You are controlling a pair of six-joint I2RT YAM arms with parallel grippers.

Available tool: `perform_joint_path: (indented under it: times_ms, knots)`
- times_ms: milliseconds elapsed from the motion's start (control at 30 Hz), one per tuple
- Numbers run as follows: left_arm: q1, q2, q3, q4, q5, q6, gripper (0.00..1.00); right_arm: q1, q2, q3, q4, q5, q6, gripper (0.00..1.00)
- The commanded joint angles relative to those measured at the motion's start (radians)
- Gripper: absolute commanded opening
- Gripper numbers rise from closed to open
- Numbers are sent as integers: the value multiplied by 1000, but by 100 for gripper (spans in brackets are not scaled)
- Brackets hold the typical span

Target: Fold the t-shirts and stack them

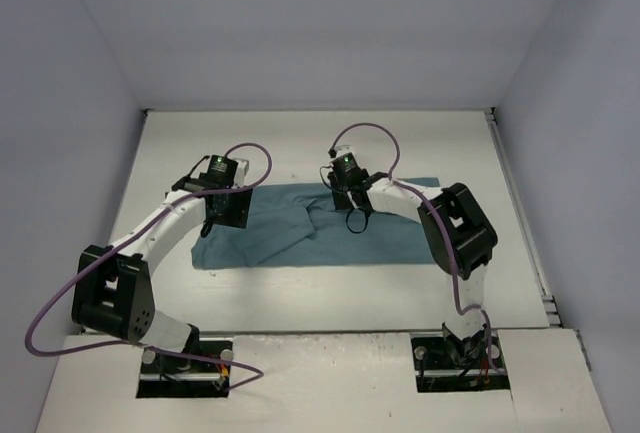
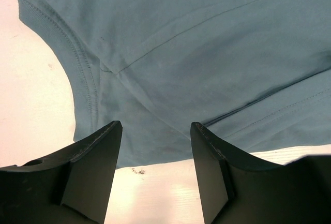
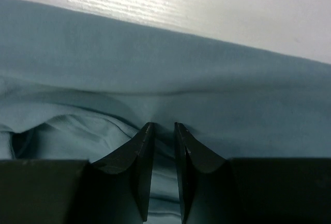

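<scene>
While the plain teal cloth t-shirt lies spread across the white table, the right fingers pinch a raised fold of it between their tips; the left fingers stand apart just above its hem.

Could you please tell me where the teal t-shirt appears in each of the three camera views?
Top external: the teal t-shirt lies across mid-picture.
Left wrist: the t-shirt fills the upper part, above the open left gripper.
Right wrist: the t-shirt covers the middle and bottom, bunched at the right gripper.
Shared landmark: the white table, which borders the shirt's edge in every view.
</scene>
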State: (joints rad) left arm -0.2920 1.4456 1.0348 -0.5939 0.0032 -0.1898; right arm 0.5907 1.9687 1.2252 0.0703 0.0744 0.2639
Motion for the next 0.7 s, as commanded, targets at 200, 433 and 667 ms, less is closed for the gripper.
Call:
perform_joint_path:
  times_ms: [200, 433, 667]
  knots:
    - [7, -13, 30, 43, -3, 12, 53, 26, -155, -48, 13, -104, -40, 20]
    - [8, -1, 38, 42, -3, 13, 53, 29, -182, -71, 9, -205, -101, 20]
    - [6, -13, 34, 51, 50, 27, 53, 29, -178, -129, -4, -291, -128, 20]
